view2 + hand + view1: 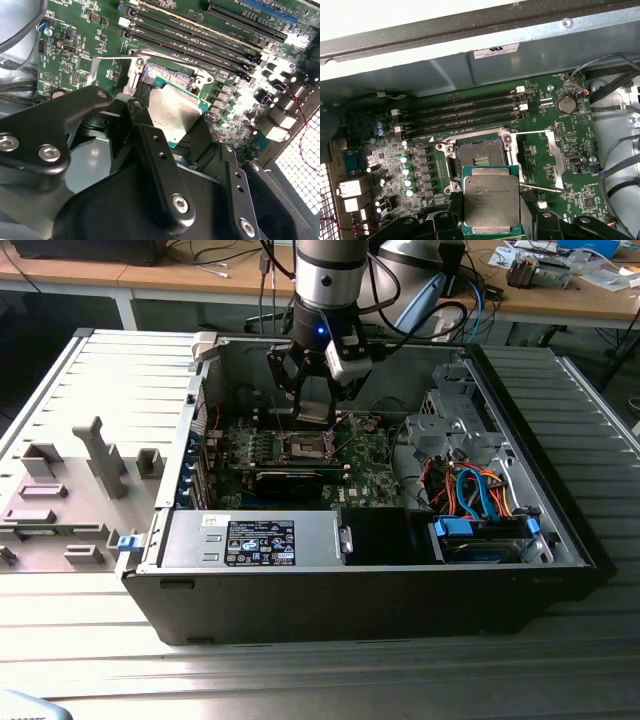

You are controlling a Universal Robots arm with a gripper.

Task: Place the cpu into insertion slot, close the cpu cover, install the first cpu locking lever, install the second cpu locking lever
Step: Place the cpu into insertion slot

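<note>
My gripper hangs inside the open computer case, shut on the cpu, a flat square chip with a dull silver top. The chip is gripped by its edges between the black fingers and hovers just above and beside the insertion slot, not touching it. The slot is a dark square socket with a silvery rim and stands uncovered on the green board. The cpu cover is swung open at the slot's side, also seen as the cpu cover. Two thin locking levers stick out, released.
Black memory slots run along the far side of the socket. A long black expansion card, the drive cage with orange and blue cables, and the case walls hem in the arm. A grey parts fixture lies outside, at the exterior view's left.
</note>
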